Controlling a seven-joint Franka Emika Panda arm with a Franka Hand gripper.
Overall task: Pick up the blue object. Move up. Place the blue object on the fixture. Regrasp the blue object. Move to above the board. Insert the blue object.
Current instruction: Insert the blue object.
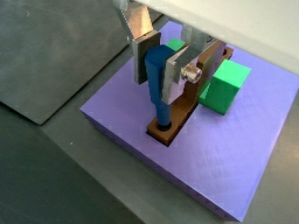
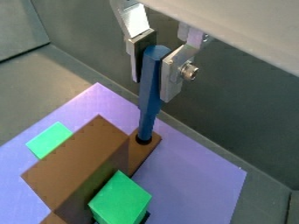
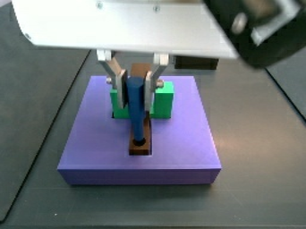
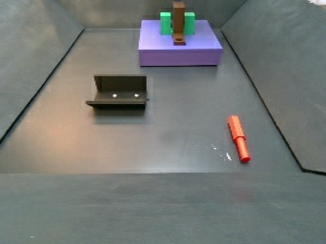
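Now keep the blue object (image 2: 149, 94) plumb; your jaws grip its top, its tip in the board (image 1: 233, 166) bar's hole directly below.

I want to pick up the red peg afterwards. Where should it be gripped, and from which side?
Take the red peg at mid-length from straight above, fingers across its thin width: it lies flat on open floor, apart from the fixture. The gripper is over the board, fingers beside the upright blue object.

The gripper (image 1: 165, 63) over the board has flat silver plate fingers (image 2: 177, 70) with dark pads, a round screw in one plate, plus a white boxy body and black wrist part behind.
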